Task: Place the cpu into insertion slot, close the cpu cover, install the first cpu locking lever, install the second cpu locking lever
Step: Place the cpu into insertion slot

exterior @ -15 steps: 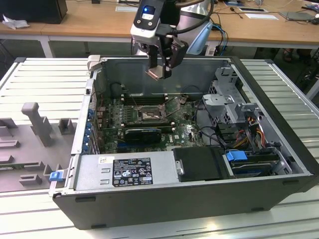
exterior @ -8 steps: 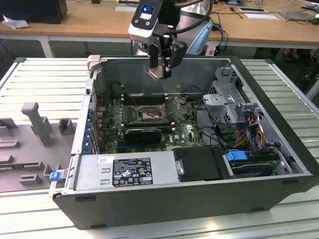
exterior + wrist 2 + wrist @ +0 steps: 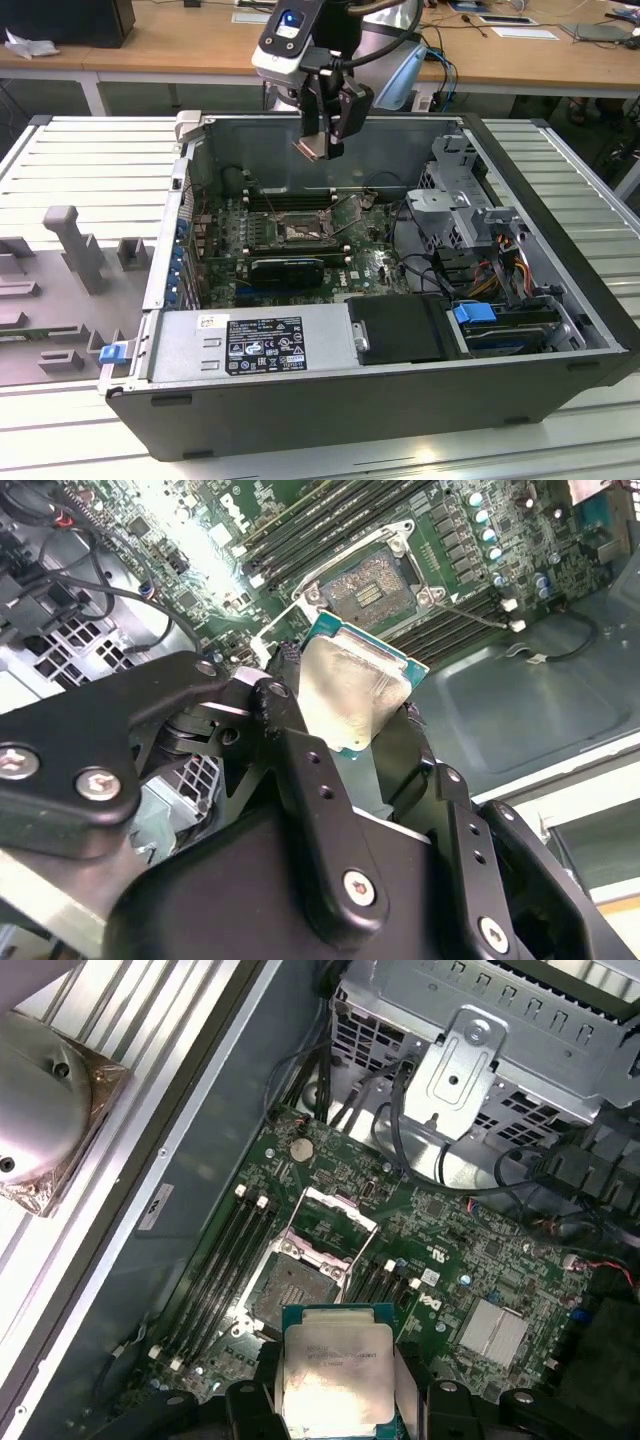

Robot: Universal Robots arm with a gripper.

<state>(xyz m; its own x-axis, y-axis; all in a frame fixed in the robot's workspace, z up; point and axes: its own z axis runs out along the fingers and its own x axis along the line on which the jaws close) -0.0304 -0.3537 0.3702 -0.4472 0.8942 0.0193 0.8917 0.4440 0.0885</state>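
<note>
Up over the open computer case, the cpu hangs pinched in the gripper, whose 2 black fingers sit narrowly closed on its opposite edges. In the first wrist view the plate shows a pale, matte silvery lid on a square, teal-edged base. Well apart below it, the insertion slot lies bare on the green board, black-rimmed with a dull golden centre. The cpu cover, a thin silvery frame, stands tilted up at the socket's edge, leaving it uncovered.
</note>
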